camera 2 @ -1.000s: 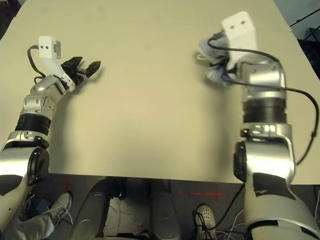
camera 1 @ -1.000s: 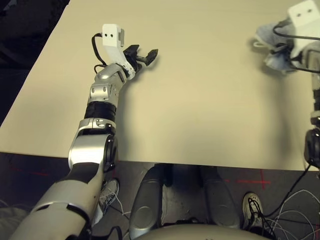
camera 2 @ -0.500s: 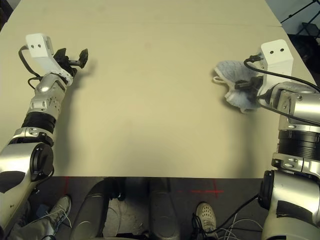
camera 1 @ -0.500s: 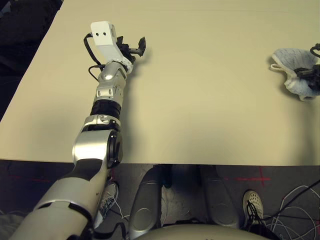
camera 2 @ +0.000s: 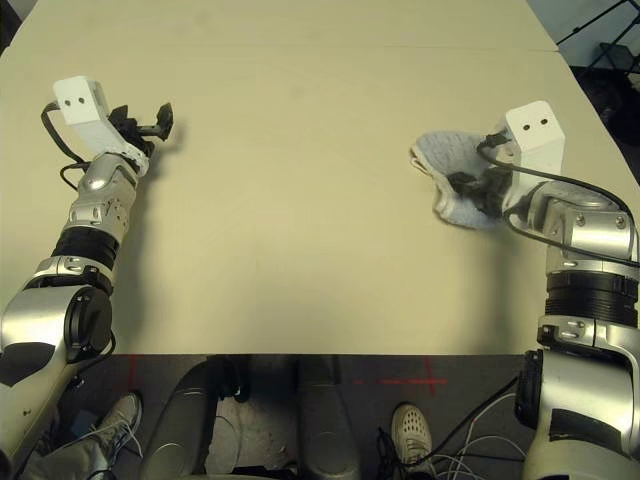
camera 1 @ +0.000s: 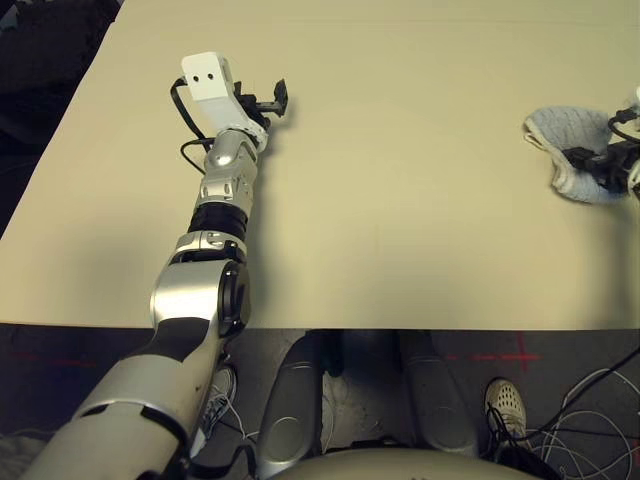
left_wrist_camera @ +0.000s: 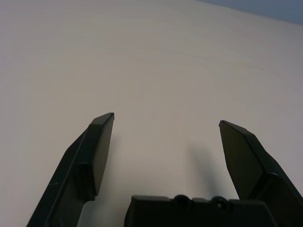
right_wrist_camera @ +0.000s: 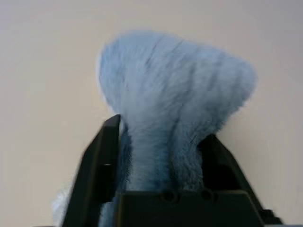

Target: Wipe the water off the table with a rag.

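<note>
Rag, right eye view: the rag has been shifted slightly leftward on the table; wiping seems to be interrupted for a regrip.
Left gripper, left wrist view: released, fingers spread, nothing held.
Right gripper, right wrist view: fingers now parted (a firm hold can hardly be assumed), rag between them.
Writing: none legible.

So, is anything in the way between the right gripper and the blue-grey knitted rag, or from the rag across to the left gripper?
Nothing visible: the right gripper is right at the rag, and only bare beige tabletop lies between the rag and the left gripper.
</note>
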